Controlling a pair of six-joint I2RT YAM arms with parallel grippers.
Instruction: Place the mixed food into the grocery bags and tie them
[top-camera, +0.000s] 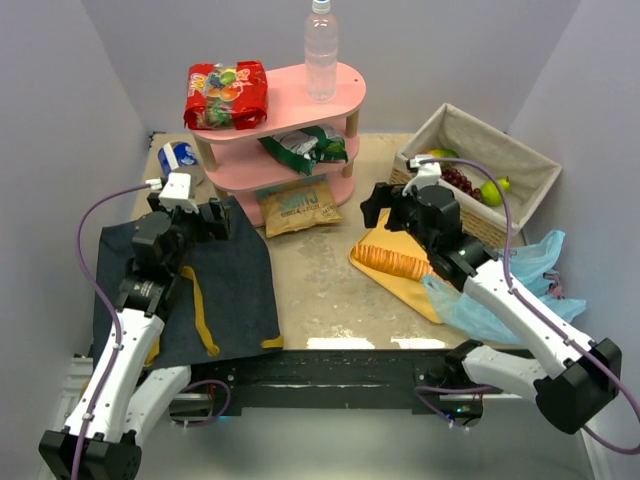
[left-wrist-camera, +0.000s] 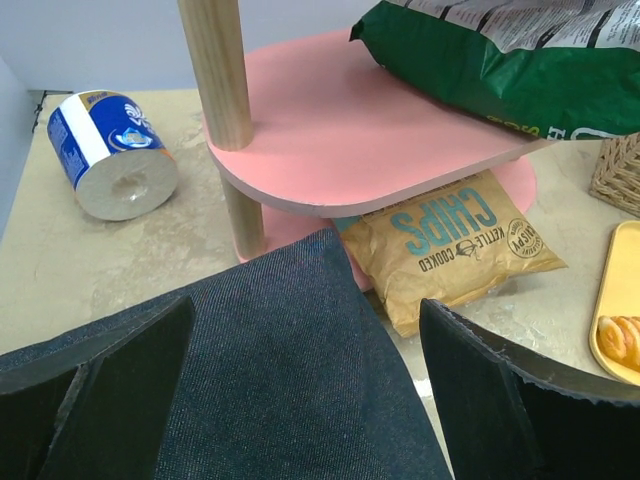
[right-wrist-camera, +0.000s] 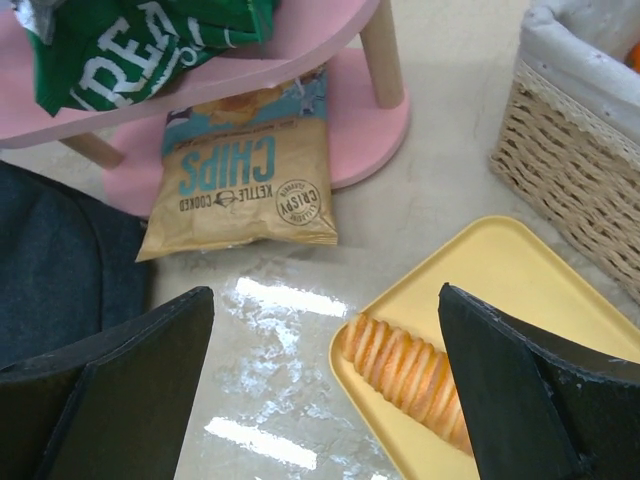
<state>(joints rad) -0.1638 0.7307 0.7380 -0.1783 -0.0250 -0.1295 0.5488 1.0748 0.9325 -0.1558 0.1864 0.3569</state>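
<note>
The navy denim tote (top-camera: 215, 280) lies flat at the left with its yellow handles (top-camera: 205, 322) toward me. My left gripper (top-camera: 215, 220) (left-wrist-camera: 305, 320) hovers open over its far corner. A light-blue plastic bag (top-camera: 510, 290) is crumpled under my right arm. My right gripper (top-camera: 378, 205) (right-wrist-camera: 325, 310) hangs open above the end of the ridged bread (right-wrist-camera: 410, 380) on a yellow tray (right-wrist-camera: 500, 270). The pink shelf (top-camera: 290, 100) carries the red multi-pack (top-camera: 225, 95), water bottle (top-camera: 321, 50) and green crisp bag (top-camera: 310, 148). The tan crisp bag (top-camera: 298, 208) leans at its foot.
A wicker basket (top-camera: 530, 165) at the back right holds a mango (top-camera: 440, 155), grapes (top-camera: 460, 182) and a pear (top-camera: 492, 190). A blue-and-white paper roll (top-camera: 178, 158) lies left of the shelf. White walls close in the table on three sides.
</note>
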